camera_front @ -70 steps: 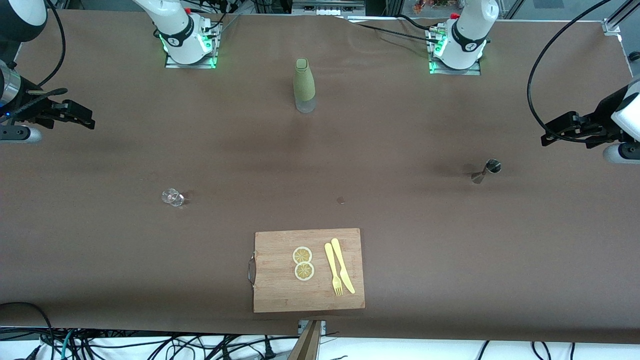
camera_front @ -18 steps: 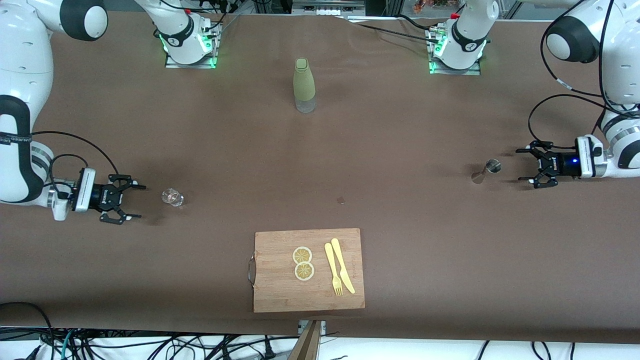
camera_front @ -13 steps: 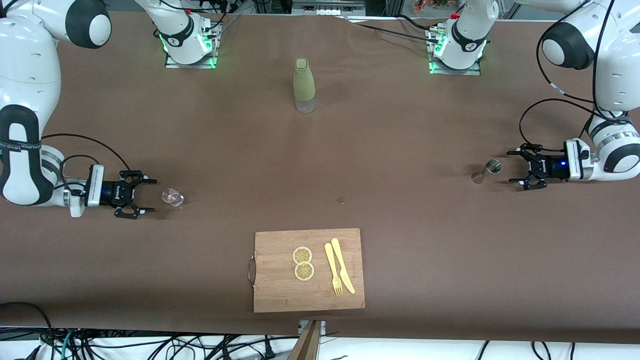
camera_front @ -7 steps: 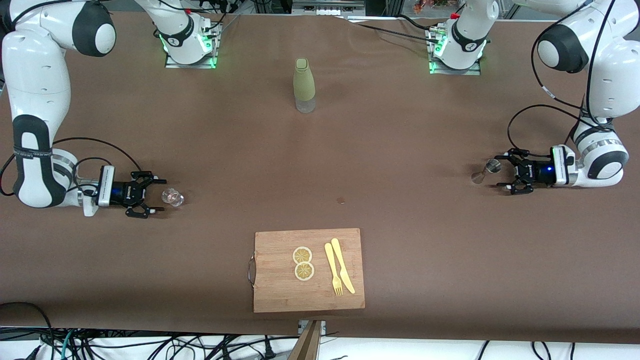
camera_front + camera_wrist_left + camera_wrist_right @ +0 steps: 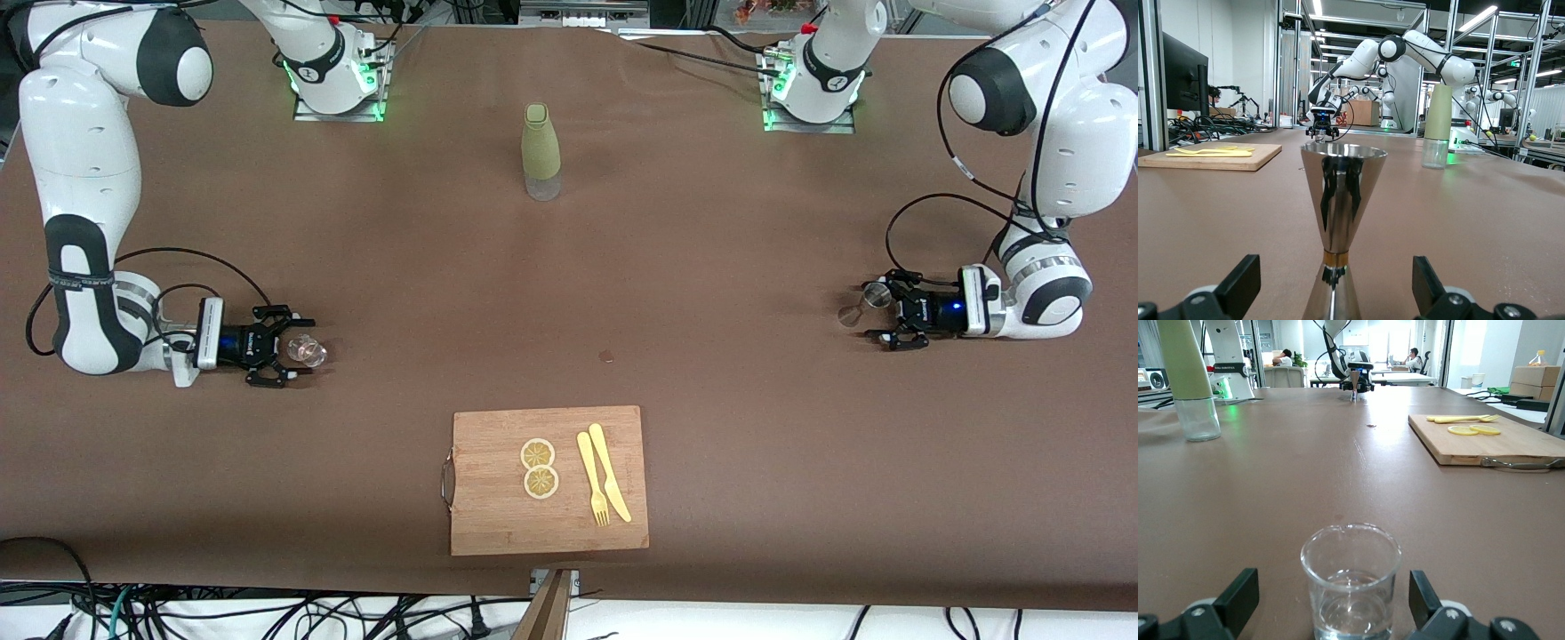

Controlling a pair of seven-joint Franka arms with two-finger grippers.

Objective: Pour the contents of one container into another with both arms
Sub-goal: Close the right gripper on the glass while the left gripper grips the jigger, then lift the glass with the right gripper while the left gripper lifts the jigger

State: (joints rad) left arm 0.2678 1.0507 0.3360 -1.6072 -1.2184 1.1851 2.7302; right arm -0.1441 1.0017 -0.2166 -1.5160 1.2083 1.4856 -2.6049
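Two robot arms stand at the bench [image 5: 711, 267], each ending in one pincer: the left pincer [image 5: 887, 314] and the right pincer [image 5: 292, 348], so two pincers in all. There is one steel jigger [image 5: 864, 303], one small clear glass [image 5: 308, 350] and one green bottle [image 5: 540, 152]. One wooden cutting board [image 5: 498, 516] carries two lemon slices [image 5: 539, 468], one yellow fork [image 5: 592, 480] and one yellow knife [image 5: 609, 471].
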